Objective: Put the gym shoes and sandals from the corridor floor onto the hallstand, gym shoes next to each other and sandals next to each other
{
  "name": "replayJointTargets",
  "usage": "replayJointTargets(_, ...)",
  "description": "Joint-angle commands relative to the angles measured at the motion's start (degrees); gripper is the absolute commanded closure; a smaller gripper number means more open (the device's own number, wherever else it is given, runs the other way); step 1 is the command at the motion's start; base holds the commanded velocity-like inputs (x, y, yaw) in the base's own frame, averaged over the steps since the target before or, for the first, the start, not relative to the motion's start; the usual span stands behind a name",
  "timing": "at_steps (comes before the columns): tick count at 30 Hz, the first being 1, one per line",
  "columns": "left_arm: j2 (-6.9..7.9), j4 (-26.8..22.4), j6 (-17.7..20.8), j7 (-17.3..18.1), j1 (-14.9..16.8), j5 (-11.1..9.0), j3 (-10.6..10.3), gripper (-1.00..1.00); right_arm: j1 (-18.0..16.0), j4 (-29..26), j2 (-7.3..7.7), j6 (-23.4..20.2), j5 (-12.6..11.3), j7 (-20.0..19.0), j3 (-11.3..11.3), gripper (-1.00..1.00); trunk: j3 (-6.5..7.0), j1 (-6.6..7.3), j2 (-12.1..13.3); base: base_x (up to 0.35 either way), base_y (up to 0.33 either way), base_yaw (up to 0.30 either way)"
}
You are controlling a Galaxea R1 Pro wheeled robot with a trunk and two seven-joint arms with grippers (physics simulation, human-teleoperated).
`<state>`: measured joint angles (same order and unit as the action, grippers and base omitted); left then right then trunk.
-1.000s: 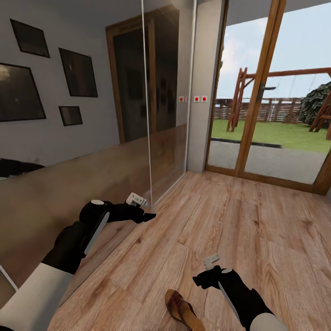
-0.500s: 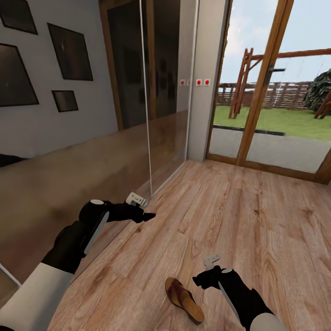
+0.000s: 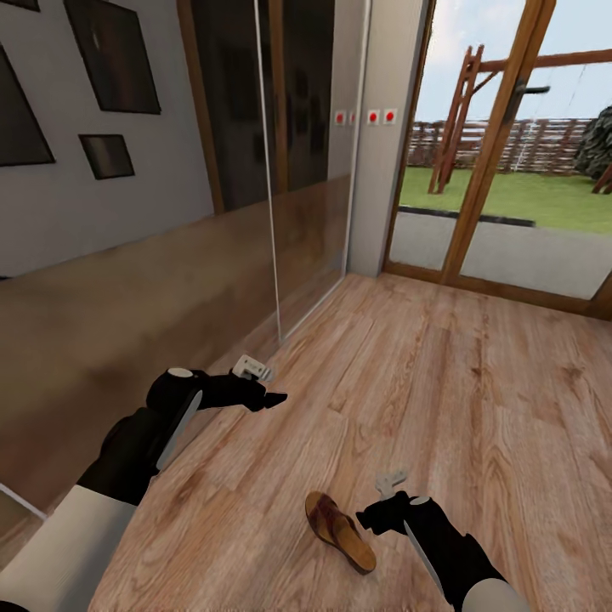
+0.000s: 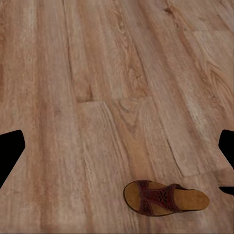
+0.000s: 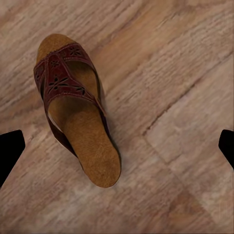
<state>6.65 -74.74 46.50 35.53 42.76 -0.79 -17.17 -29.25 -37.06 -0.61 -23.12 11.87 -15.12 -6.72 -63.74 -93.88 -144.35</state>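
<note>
The robot's gaze has dipped and swung a little over the last second, so the whole room has slid upward in the head view: the wall pictures have climbed toward the top edge, and the one brown sandal (image 3: 340, 531), cut off by the lower edge a moment ago, now lies whole on the corridor floor (image 3: 476, 399). The sandal itself has not moved; only the view has. It rests flat on the planks, sole down, just beside the right hand (image 3: 384, 501) and slightly to its left, with its strap end nearer the mirrored wardrobe (image 3: 212, 280). The right wrist view shows it close below that hand, tan footbed up, lying between the fingertips (image 5: 10, 148), which stand well apart and hold nothing. The left hand (image 3: 265, 384) hovers over bare floor near the foot of the wardrobe door, empty as well, its fingers spread at either side of its wrist view, where the sandal sits farther off. I judge the robot is lining itself up to take this sandal first with the right hand; the reach looks short, though the hand has yet to descend. The glass door (image 3: 510, 153) to the garden stands ahead.
</note>
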Motion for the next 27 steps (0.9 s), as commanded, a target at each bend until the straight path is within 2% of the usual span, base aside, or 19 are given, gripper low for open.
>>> replayJointTargets(1,0.03,-0.05,0.35,0.06,0.04,-0.10,-0.06,-1.00,-0.01,-0.12,-0.01,-0.26,0.60,-0.35,0.04,-1.00,-0.38,-0.01,-0.04,0.000,0.000,0.000)
replayJointTargets(12,0.03,0.02,0.35,0.06,0.05,-0.06,-0.06,-1.00,-0.01,-0.12,-0.01,-0.26,0.61,-0.36,0.04,-1.00,-3.85,-0.29,-0.19,0.000,0.000,0.006)
replayJointTargets(22,0.03,0.03,0.35,0.06,0.05,-0.04,-0.09,-1.00,-0.01,-0.12,-0.01,-0.26,0.61,-0.37,0.01,-1.00,-7.00,-0.55,-0.32,0.000,0.000,0.086)
replayJointTargets(27,0.03,0.03,0.35,0.06,0.05,-0.04,-0.13,-1.00,-0.01,-0.12,-0.01,-0.26,0.61,-0.35,0.01,-1.00,-7.47,-0.55,-0.32,0.000,0.000,0.099)
